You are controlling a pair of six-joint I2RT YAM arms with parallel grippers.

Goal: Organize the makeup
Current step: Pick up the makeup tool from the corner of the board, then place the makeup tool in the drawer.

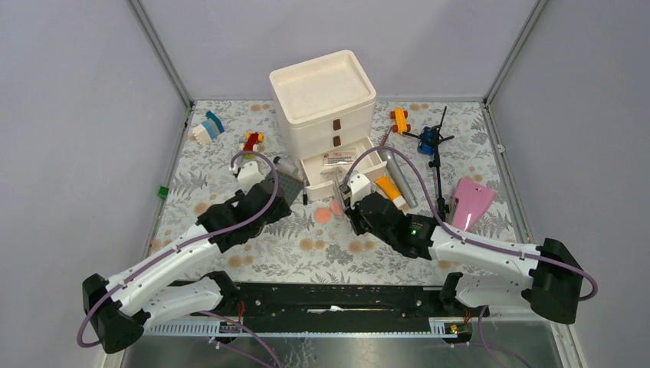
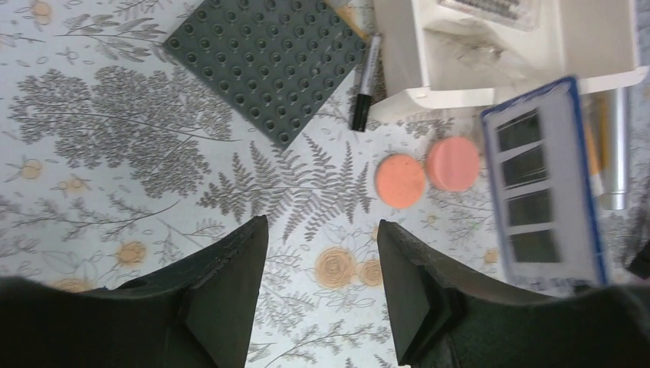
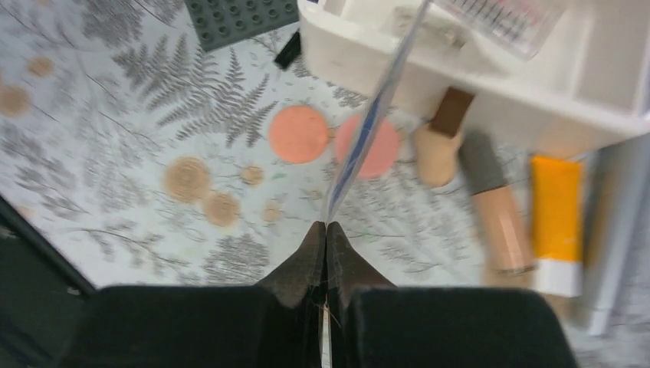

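My right gripper (image 3: 326,224) is shut on a thin flat blue-edged palette card (image 3: 368,126), seen edge-on and reaching up toward the open bottom drawer (image 3: 460,84). In the left wrist view the card (image 2: 544,180) shows several dark panes. Two salmon-pink discs (image 3: 298,133) (image 3: 375,149) lie on the mat below the drawer, and also show in the left wrist view (image 2: 400,181). A dark-capped beige tube (image 3: 498,211), an orange tube (image 3: 556,222) and a silver-grey tube (image 3: 621,230) lie to the right. My left gripper (image 2: 322,222) is open and empty, near the discs.
The white drawer unit (image 1: 326,107) stands at the back centre. A grey baseplate (image 2: 264,57) and a black pen-like stick (image 2: 364,84) lie left of the drawer. Toy bricks (image 1: 207,126), an orange toy car (image 1: 399,119) and a pink wedge (image 1: 469,201) are scattered around.
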